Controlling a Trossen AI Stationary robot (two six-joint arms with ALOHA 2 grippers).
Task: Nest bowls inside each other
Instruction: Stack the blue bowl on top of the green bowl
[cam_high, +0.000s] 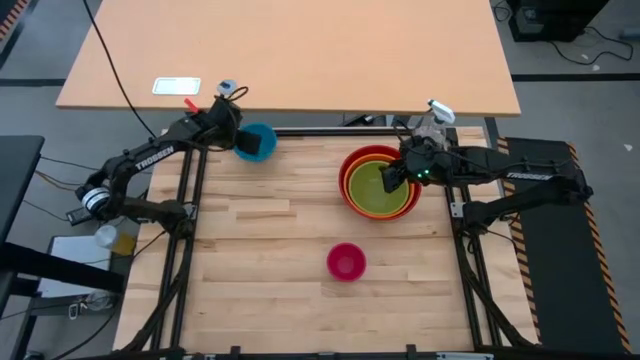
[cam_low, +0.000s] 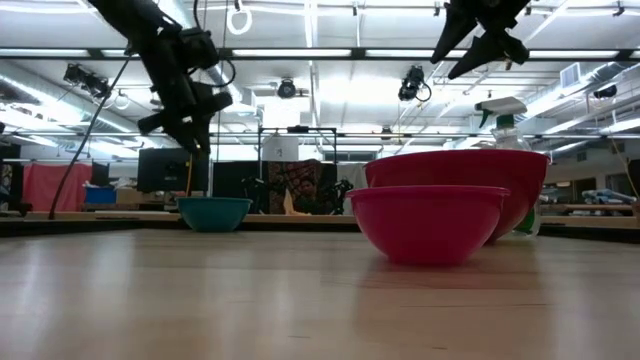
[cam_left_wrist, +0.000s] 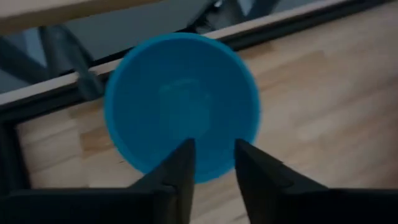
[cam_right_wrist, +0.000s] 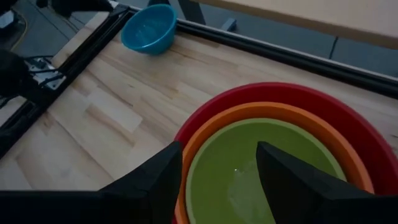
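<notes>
A blue bowl (cam_high: 260, 142) stands on its base near the table's far left edge; it also shows as the blue bowl (cam_left_wrist: 180, 102). My left gripper (cam_left_wrist: 213, 145) hangs above the bowl's near rim, pointing steeply down, open with a narrow gap; in the low view it is well clear of the bowl (cam_low: 214, 212). A green bowl (cam_high: 382, 188) sits inside an orange bowl (cam_right_wrist: 249, 112), which sits inside a red bowl (cam_high: 350, 165). My right gripper (cam_right_wrist: 219, 149) hovers open above the green bowl. A small pink bowl (cam_high: 346, 262) stands alone nearer the front.
A spray bottle (cam_high: 432, 118) stands at the table's far edge behind the stacked bowls. Black frame rails (cam_high: 190, 200) run along the table's sides. A separate light desk (cam_high: 300, 50) lies beyond the far edge. Bare wood (cam_high: 260, 230) lies between the bowls.
</notes>
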